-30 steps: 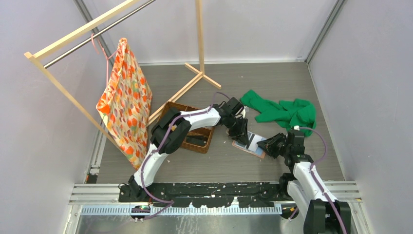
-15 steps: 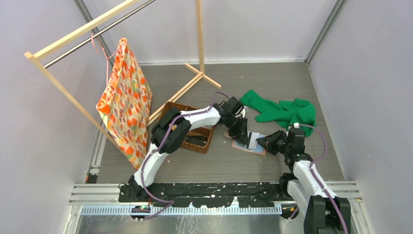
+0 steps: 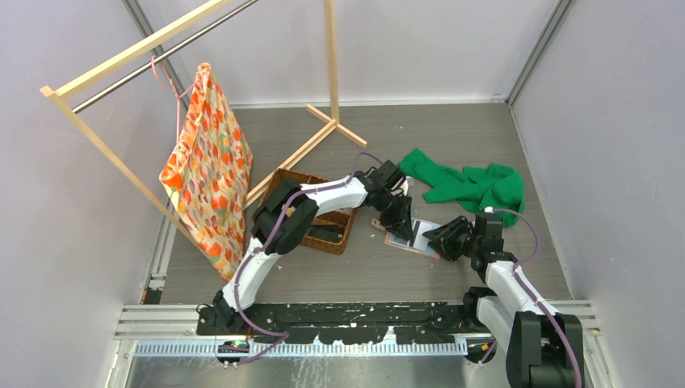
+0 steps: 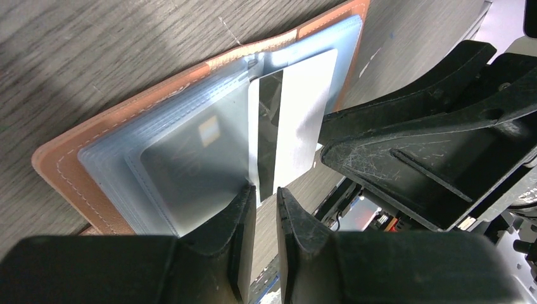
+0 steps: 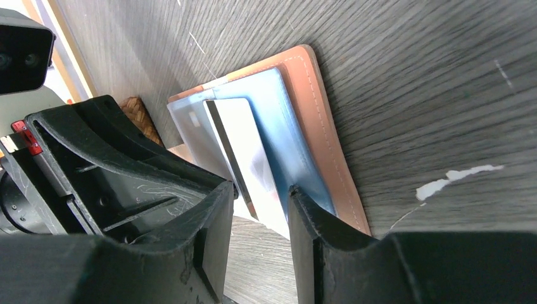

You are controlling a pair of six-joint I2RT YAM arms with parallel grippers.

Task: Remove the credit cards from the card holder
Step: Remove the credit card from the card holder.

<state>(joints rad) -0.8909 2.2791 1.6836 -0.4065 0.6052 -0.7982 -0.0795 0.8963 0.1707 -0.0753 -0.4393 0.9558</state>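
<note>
The tan card holder (image 3: 401,240) lies open on the table, its clear sleeves facing up (image 4: 190,145). A white card with a dark stripe (image 4: 297,114) sticks partway out of a sleeve towards my right gripper. My left gripper (image 3: 400,221) bears down on the holder's sleeves, its fingertips (image 4: 265,197) a narrow gap apart with part of the card showing between them. My right gripper (image 3: 438,237) is open at the holder's near right edge. The card's free end (image 5: 244,145) reaches in between its jaws (image 5: 261,193) without being pinched. The holder's leather edge (image 5: 326,133) lies just right of them.
A brown woven basket (image 3: 338,225) sits under the left arm. A green cloth (image 3: 472,186) lies behind the right arm. A wooden rack (image 3: 323,133) with a hanging patterned bag (image 3: 208,174) stands at the back left.
The right gripper's jaws have spread apart around the card's end. The holder has barely moved. The left gripper has stayed put.
</note>
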